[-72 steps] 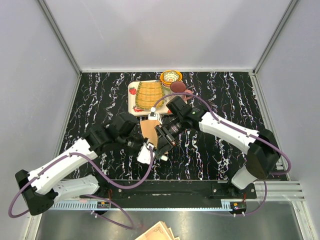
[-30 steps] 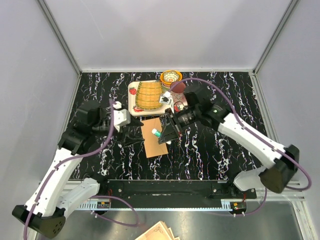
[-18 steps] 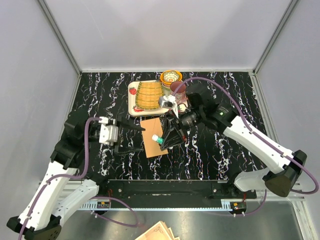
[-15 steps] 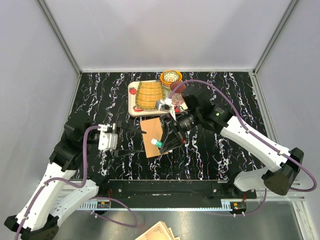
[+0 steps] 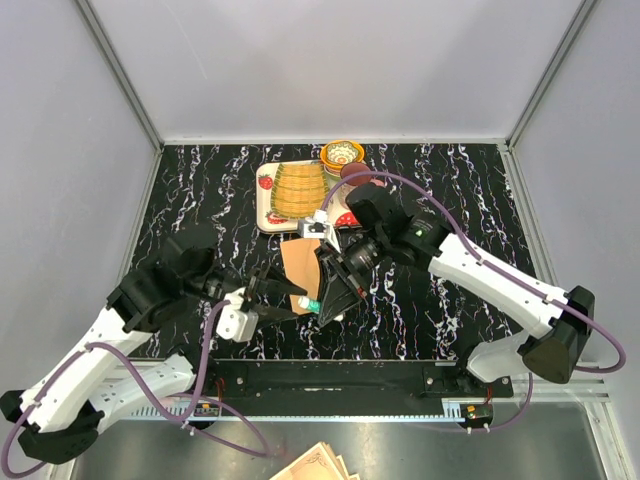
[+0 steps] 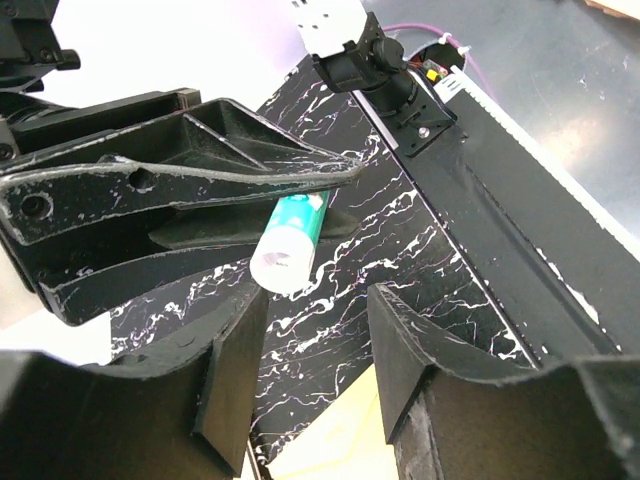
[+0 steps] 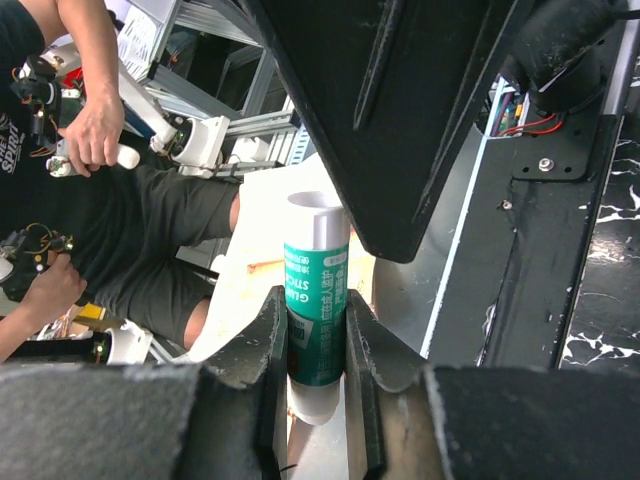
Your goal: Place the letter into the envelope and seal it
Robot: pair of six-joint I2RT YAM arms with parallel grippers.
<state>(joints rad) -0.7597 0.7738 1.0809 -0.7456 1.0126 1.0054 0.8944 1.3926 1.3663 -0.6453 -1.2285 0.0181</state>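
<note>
The right claw (image 7: 316,305) is closed on a green-and-white glue stick (image 7: 318,300), which is gripped across its green label by both fingers. In the left wrist view the glue stick (image 6: 290,240) is seen between those black fingers, its white end turned toward the left claw (image 6: 310,355). The left claw is held moderately wide, with nothing between its jaws; the stick's white end lies just ahead of the gap, apart from both fingers.

From above, the two claws are seen nose to nose over the middle of the bench (image 5: 450,200), the left claw (image 5: 283,291) just beside the glue stick (image 5: 313,303) and the right claw (image 5: 327,297).

The envelope (image 5: 296,262) is laid flat on the bench beneath them, its near right part covered by the right claw. Just beyond its far edge a strawberry-printed tray (image 5: 263,195) is set, and a patterned yellow bowl (image 5: 342,153) is placed by the tray's far right corner.
</note>
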